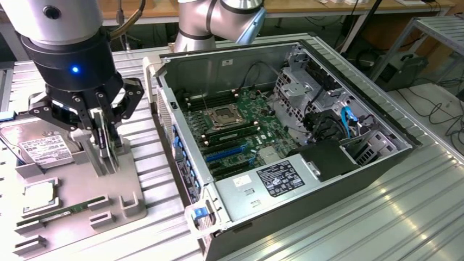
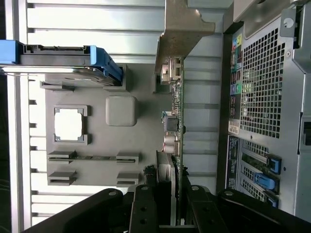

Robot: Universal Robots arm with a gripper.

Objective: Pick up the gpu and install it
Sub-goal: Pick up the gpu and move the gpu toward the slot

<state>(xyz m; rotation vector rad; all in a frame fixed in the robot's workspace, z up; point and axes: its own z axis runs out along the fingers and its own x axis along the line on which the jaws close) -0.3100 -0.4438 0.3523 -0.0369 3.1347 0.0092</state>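
Grey fixture tray (image 1: 125, 187), near, at the exterior view's left. It holds a green memory stick (image 1: 62, 211) nearest, a processor (image 1: 40, 193) behind it, and a hard drive (image 1: 45, 149) farthest.

The gpu (image 1: 110, 159) stands on edge at the tray's right side. The gripper (image 1: 106, 136) has its fingers closed narrowly on the card's upper part.

Open computer case (image 1: 217, 70), just right of the tray, with the motherboard (image 1: 239, 125) inside.

Ribbed tabletop (image 1: 377, 217) lies bare to the case's near right.
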